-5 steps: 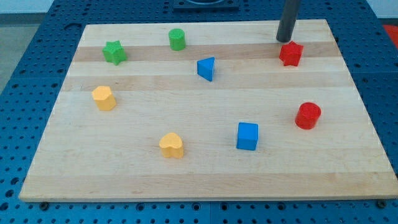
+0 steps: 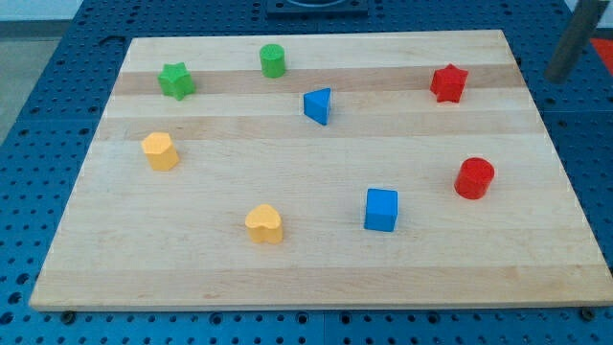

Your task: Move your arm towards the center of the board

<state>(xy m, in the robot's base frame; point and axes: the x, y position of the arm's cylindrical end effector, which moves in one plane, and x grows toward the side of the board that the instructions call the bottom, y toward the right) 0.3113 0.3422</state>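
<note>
my tip [image 2: 556, 77] hangs off the board [image 2: 306, 278], right of the red star [image 2: 448, 82]; no jaws to judge; next, swing left toward centre

Board [image 2: 316, 283] top row, view's left to right: green star [image 2: 176, 80], green cylinder [image 2: 273, 60], blue wedge [image 2: 318, 105] slightly lower, red star [image 2: 448, 83]. Mid-board: yellow block [image 2: 160, 150] left, red cylinder [image 2: 474, 178] right. Below, yellow heart [image 2: 264, 223] left of blue cube [image 2: 381, 209]; the tip [image 2: 557, 77] off the board, right of red star.
</note>
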